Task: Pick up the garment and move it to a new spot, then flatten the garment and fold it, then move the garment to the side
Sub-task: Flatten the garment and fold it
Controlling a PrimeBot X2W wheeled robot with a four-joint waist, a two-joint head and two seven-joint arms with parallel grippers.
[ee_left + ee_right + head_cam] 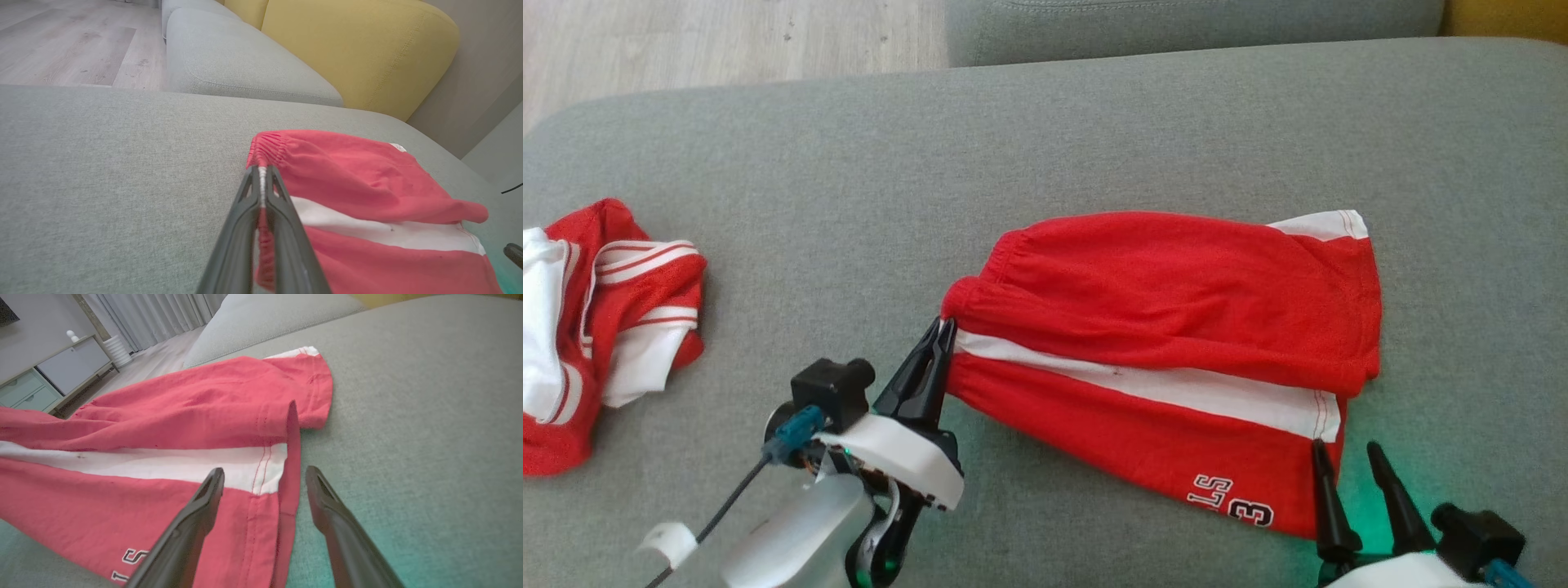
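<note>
The garment (1176, 327) is a pair of red shorts with a white side stripe and white lettering. It lies spread, with some rumples, on the grey cushion (1094, 122). My left gripper (943, 327) is shut on the gathered waistband at the shorts' left edge. In the left wrist view the waistband (265, 149) is pinched between that gripper's (261, 169) fingertips. My right gripper (1343, 447) stands open at the lower right corner, its fingers straddling the hem. In the right wrist view the hem edge (286, 490) runs between this gripper's (264, 472) spread fingers.
A second red and white garment (605, 327) lies crumpled at the cushion's left edge. Another grey seat (1176, 24) lies beyond the far edge, with wooden floor (727, 41) at the upper left. A yellow cushion (359, 49) stands at the back.
</note>
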